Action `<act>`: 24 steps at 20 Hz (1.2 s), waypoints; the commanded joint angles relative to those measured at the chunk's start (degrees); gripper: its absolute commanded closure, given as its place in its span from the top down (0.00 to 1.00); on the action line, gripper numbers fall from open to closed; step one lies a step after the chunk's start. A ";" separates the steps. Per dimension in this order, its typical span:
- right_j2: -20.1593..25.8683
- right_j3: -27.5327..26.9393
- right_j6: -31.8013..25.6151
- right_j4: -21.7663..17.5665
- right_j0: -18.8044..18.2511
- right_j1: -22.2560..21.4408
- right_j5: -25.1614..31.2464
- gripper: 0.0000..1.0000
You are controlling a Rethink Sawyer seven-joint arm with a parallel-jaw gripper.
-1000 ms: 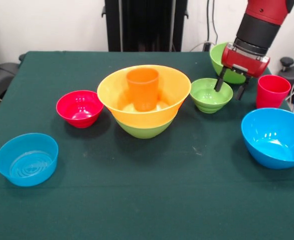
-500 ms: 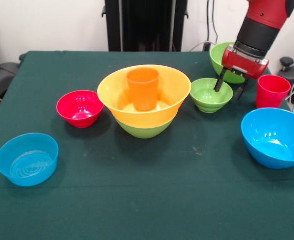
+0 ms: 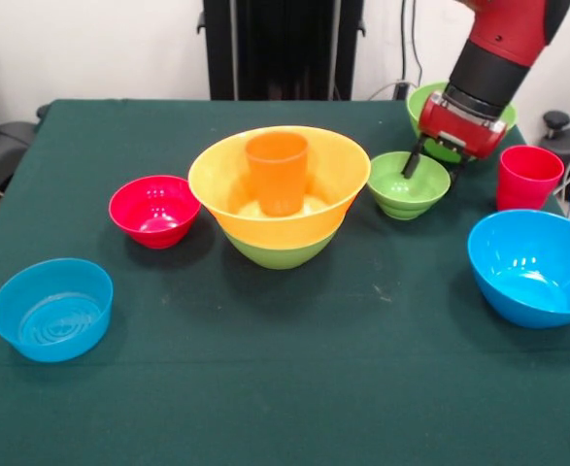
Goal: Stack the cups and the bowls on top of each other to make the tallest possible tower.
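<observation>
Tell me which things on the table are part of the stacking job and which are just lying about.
Part of the job:
wide orange bowl nested on a big green bowl
orange cup inside it
small red bowl
small blue bowl
small green bowl, with the gripper at it
red cup
big blue bowl
far green bowl

Just lying about:
nothing on the table

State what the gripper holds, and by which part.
Nothing is clearly held. The gripper straddles the small green bowl's rim, one finger inside, but a closed grip cannot be told.
</observation>
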 commanded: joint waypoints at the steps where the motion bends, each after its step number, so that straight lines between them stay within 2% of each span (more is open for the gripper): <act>1: 2.01 -4.71 9.61 3.03 0.95 2.90 5.70 1.00; 4: 1.08 -5.15 9.39 3.30 1.46 3.41 5.31 1.00; 5: 0.81 -5.23 9.16 3.31 1.62 3.55 4.77 0.00; 8: 1.62 -4.58 8.87 2.91 1.13 2.93 1.74 0.00; 12: 2.24 -4.32 9.31 3.53 0.76 1.28 5.00 0.00; 17: 3.45 -3.62 7.42 2.30 -1.12 -2.69 7.22 0.00; 21: 3.03 -3.27 6.46 1.63 -1.66 -7.28 13.01 0.00; 24: 2.21 -3.44 6.32 1.08 -1.52 -11.51 20.83 0.00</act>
